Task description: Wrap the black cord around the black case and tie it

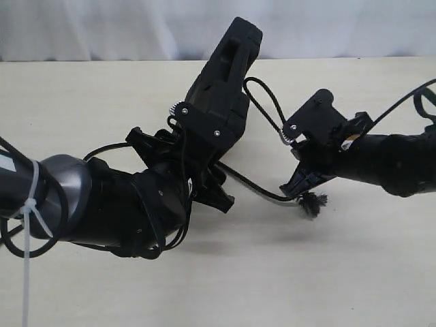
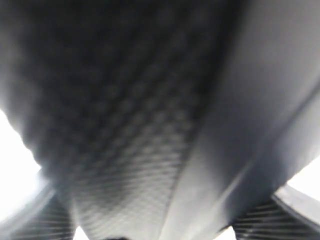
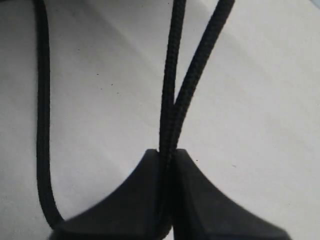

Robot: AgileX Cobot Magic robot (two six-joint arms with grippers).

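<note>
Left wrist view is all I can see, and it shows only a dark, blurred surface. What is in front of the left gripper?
Observer: The black case. The left gripper holds it by its lower end, tilted.
Operator: Where is the black cord now?
Observer: The right gripper has its fingers shut on two strands of the black cord.
Operator: And the frayed end?
Observer: The frayed end sticks out just past the right gripper, on the side away from the case.

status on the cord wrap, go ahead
Left pincer shut on flat black plastic case, tilted up. Right pincer shut on thin black braided cord, two strands. No knot seen; no obstruction seen.
</note>
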